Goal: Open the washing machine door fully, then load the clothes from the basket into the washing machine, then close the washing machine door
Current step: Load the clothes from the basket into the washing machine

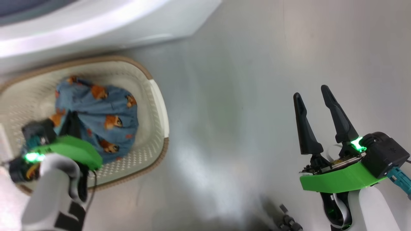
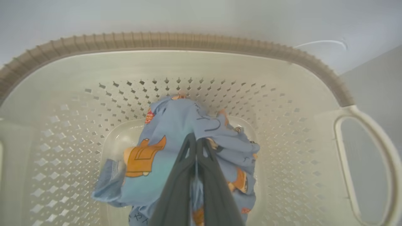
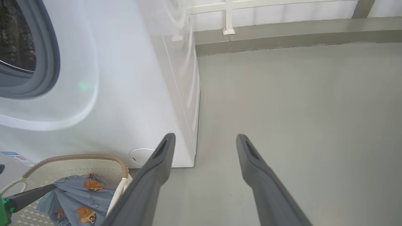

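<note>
The left pincer [image 2: 196, 139] was closed on the clothes [image 2: 176, 125], its two dark fingers pressed together over a fold near the top of the bundle, which sat in the middle of the basket [image 2: 188, 62]. The basket stood on the floor [image 1: 240, 96] just in front of the washing machine [image 3: 125, 78]. In the right wrist view the grey gasket [image 3: 51, 62] ringing the drum mouth lay above and beyond the basket's far rim. By my judgement the load would therefore have to go up and forward, over that rim. The right pincer [image 1: 310, 90] hung open and empty over bare floor, well apart from the basket, so the left arm was plainly the nearer one.
</note>
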You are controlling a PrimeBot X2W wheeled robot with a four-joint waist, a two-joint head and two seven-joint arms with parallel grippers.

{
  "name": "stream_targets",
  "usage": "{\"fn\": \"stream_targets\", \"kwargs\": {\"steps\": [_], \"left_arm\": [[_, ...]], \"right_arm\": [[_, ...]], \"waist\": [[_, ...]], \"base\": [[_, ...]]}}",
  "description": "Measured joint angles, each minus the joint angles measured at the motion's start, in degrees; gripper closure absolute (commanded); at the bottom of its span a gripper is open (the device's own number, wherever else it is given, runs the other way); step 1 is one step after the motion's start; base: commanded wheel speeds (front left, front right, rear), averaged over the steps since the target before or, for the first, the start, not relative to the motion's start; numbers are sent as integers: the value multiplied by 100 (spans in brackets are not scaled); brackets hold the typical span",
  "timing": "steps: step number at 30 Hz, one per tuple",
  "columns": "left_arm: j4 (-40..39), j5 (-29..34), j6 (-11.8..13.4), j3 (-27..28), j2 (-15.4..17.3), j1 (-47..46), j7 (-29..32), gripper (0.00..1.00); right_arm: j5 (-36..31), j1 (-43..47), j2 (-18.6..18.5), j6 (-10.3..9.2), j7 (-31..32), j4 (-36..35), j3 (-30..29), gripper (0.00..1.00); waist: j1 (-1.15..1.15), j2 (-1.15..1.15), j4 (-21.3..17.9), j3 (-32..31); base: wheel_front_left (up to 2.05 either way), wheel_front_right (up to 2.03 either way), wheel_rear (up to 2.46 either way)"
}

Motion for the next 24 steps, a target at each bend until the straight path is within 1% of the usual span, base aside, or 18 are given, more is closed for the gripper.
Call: {"fn": "stream_targets", "kwargs": {"steps": [4, 9, 13, 16, 21, 23, 24], "left_arm": [[-683, 183, -2, 261, -244, 664, 0, 100], [-1379, 388, -21, 482, -458, 1504, 0, 100], [-1846, 520, -113, 647, -542, 2080, 1, 100], [-2209, 544, -113, 728, -605, 2477, 1, 100], [-2766, 541, -110, 781, -616, 3149, 1, 100], [-3000, 459, -97, 748, -616, 3395, 1, 100], [-3120, 381, -49, 709, -616, 3511, 1, 100]], "right_arm": [[-34, 83, -4, 0, 0, 94, -48, 0], [-55, 470, -8, 0, 0, 245, -67, 0], [-93, 721, -7, 0, 0, 326, -74, 0], [-98, 909, -7, 0, 1, 396, -85, 0], [-104, 1218, -7, 0, 0, 446, -119, 0], [-133, 1361, -7, 0, 1, 470, -137, 0], [-162, 1435, -7, 0, 1, 479, -144, 0]], "waist": [[0, 0, 142, -462], [0, 0, 308, -1089], [0, 0, 430, -1608], [0, 0, 514, -1994], [0, 0, 638, -2624], [0, 0, 680, -2865], [0, 0, 700, -2986]], "base": [[0, 0, 0], [0, 0, 0], [0, 0, 0], [0, 0, 0], [0, 0, 0], [0, 0, 0], [0, 0, 0]]}}
